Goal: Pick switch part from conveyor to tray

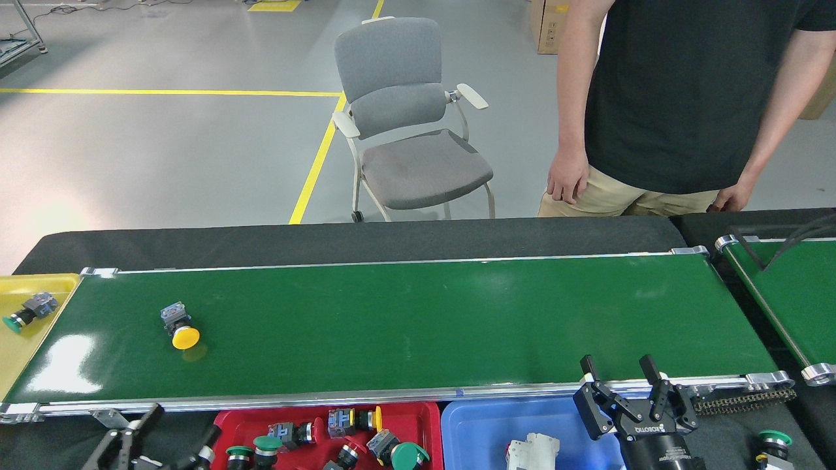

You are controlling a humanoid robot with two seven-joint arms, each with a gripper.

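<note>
A switch part [179,326] with a yellow cap and grey-blue body lies on the left part of the conveyor [418,326]. The red tray [428,418] under the belt's near rail holds several switch parts, among them a green-capped one [267,446] near its left end. My left gripper [183,424] sits low at the bottom left, beside the tray's left edge, open with nothing between its fingers. At the bottom right, my right gripper [620,375] stands open and empty over the near rail and the blue tray [470,424].
A yellow tray [16,356] off the belt's left end holds a green-capped switch [27,311]. A white part [530,452] lies in the blue tray. A second belt [790,294] runs at the right. A person [679,104] stands behind the table; a grey chair [405,124] is farther back.
</note>
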